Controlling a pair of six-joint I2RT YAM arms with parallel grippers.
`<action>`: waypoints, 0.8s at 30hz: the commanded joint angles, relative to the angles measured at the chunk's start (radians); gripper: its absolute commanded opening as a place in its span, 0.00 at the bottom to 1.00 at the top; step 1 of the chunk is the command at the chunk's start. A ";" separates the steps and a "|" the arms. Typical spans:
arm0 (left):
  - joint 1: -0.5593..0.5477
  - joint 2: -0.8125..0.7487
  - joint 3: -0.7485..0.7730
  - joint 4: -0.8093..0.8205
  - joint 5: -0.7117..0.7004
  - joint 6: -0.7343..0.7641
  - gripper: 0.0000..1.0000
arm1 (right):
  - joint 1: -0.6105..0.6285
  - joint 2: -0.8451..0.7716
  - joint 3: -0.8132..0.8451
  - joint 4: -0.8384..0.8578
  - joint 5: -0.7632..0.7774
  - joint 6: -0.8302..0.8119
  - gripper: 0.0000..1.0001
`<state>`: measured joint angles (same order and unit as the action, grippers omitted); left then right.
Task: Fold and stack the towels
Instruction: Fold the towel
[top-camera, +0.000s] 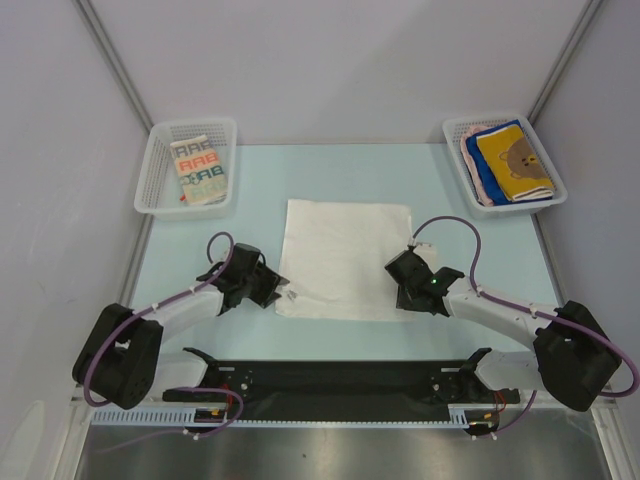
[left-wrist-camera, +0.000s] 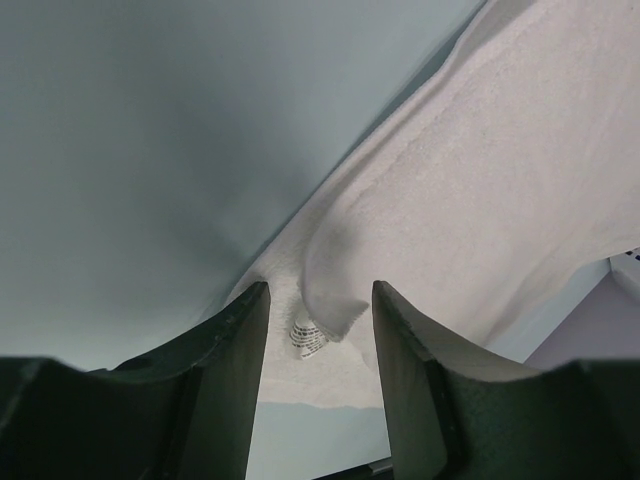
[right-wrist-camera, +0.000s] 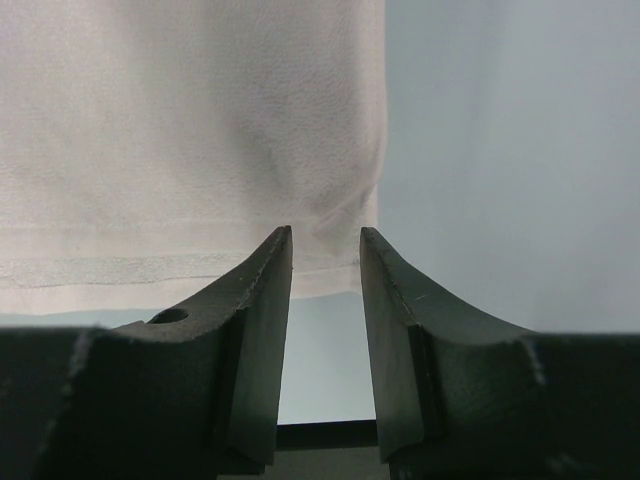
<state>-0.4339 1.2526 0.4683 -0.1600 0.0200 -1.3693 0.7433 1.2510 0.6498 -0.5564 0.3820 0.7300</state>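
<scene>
A plain white towel (top-camera: 345, 258) lies spread flat on the middle of the light blue table. My left gripper (top-camera: 280, 291) is low at the towel's near left corner. In the left wrist view it (left-wrist-camera: 320, 300) is open, and the rumpled corner with its small striped label (left-wrist-camera: 308, 338) lies loose between the fingers. My right gripper (top-camera: 402, 290) is at the near right corner. Its wrist view shows it (right-wrist-camera: 325, 245) open, with the towel's hem (right-wrist-camera: 180, 270) flat under the tips. A folded cream "RABBIT" towel (top-camera: 200, 170) lies in the left basket. A yellow bear towel (top-camera: 512, 160) tops the folded stack in the right basket.
A white mesh basket (top-camera: 148, 180) stands at the back left and another (top-camera: 452, 150) at the back right. Grey walls close the table on three sides. A black rail (top-camera: 340, 380) runs along the near edge between the arm bases.
</scene>
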 joint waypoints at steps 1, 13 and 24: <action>-0.008 0.016 0.024 0.013 -0.014 -0.034 0.51 | 0.007 -0.010 0.008 0.015 0.034 0.013 0.38; -0.008 0.015 0.017 -0.016 -0.017 -0.019 0.36 | 0.007 -0.016 -0.002 0.019 0.032 0.017 0.39; -0.008 -0.021 -0.008 -0.032 -0.017 0.058 0.20 | -0.010 -0.030 -0.002 0.010 0.034 0.006 0.40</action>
<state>-0.4339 1.2606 0.4667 -0.1780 0.0177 -1.3510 0.7403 1.2495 0.6472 -0.5560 0.3813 0.7300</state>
